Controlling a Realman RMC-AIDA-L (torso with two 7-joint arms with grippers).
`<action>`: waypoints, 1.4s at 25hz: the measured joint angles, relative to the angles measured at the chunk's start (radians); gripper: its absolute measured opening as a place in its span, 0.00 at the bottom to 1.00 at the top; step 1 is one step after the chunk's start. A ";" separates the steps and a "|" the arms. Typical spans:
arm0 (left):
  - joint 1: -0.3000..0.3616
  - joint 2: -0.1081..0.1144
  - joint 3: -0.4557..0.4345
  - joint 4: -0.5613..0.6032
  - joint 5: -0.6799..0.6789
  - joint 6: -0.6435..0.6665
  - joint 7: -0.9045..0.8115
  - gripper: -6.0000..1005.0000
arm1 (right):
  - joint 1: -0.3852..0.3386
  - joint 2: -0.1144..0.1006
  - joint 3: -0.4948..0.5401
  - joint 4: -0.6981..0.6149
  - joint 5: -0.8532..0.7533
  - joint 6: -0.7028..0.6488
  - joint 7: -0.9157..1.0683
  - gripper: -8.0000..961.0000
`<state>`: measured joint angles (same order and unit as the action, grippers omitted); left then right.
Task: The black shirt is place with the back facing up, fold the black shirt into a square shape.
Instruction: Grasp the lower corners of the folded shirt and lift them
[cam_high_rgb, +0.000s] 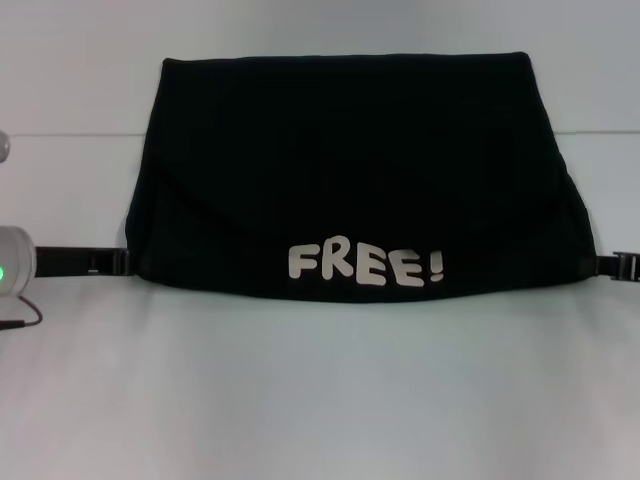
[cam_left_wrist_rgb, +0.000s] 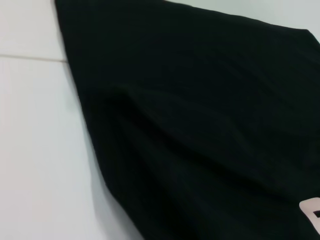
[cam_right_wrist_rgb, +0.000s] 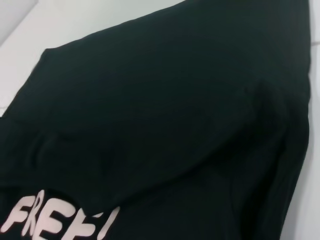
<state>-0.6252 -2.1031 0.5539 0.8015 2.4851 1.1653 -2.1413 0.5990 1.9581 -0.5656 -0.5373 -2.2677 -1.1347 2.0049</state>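
- Here, the left gripper (cam_high_rgb: 118, 263) shows only as a thin dark piece at the left lower corner of the shirt, and the right gripper (cam_high_rgb: 622, 265) likewise at the right lower corner; I cannot tell whether either is wide, narrow or clamped on cloth.
- Between them lies the soft matte black shirt (cam_high_rgb: 350, 170), folded over itself into a broad band on the pale white table (cam_high_rgb: 320, 400), its far edge straight and its near edge bowed outward.
- The step in hand seems to be pulling the folded shirt toward the front. To do it well, I judge both corners should travel level and together, so the layers stay aligned.
- The sides flare wider near the grippers than at the far edge, so further tidying is likely needed for a square.
- A curved seam of an underlying layer crosses the left half.
- Cream rounded letters (cam_high_rgb: 365, 264) near the front edge read "FREE!"; no brand tag shows.
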 joint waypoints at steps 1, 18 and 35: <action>0.004 0.000 0.000 0.006 0.000 0.015 0.000 0.01 | -0.007 -0.001 0.001 -0.006 0.003 -0.015 -0.004 0.06; 0.065 0.047 -0.197 0.122 0.086 0.575 0.037 0.01 | -0.146 -0.036 0.002 -0.131 -0.011 -0.411 -0.070 0.08; 0.110 0.049 -0.257 0.125 0.182 0.786 0.104 0.01 | -0.219 -0.068 0.010 -0.138 -0.098 -0.587 -0.123 0.09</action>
<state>-0.5149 -2.0538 0.2970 0.9269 2.6671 1.9516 -2.0369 0.3800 1.8900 -0.5553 -0.6750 -2.3655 -1.7219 1.8817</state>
